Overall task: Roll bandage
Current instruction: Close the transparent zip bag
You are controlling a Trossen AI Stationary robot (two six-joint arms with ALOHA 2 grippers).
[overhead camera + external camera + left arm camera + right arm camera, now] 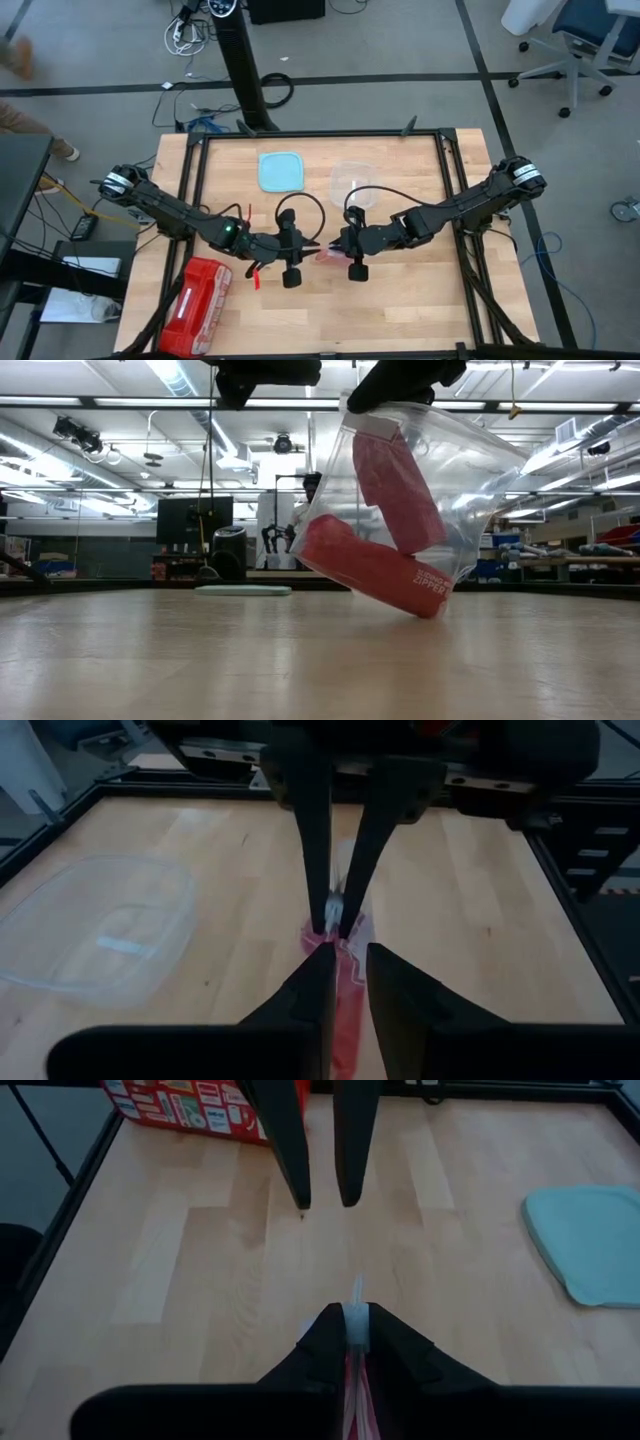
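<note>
Step in hand: the bandage (pixel 395 480) is not yet being rolled; it is seen inside a clear zipper bag (pixel 470 470) that is held up off the tabletop (pixel 300 660). A judgement: the work is at getting the bandage out of, or handled through, the bag.

Right claw (pixel 356 1318): closed on the bag's top edge, the thin clear lip pinched between its fingers; the pink-red fabric hangs directly beneath it.

Left claw (pixel 342 952): slightly parted, facing the right claw tip to tip. It sits just beside the bag's edge, with no firm grip evident.

Bandage: hung below the right claw within the bag, one part near upright, a thicker pink-red part slanting across the bag's bottom, just above the wood.

Around the claws: a red plastic case (pixel 196 292) lies beyond the left claw toward the tabletop's near corner; a pale blue lid (pixel 280 170) and a clear container (pixel 352 183) lie well apart on the far side.

Next move, as judged: the bag's mouth would need to be taken by the left claw opposite the right claw's pinch and drawn apart, so the fabric can be reached and laid flat.
</note>
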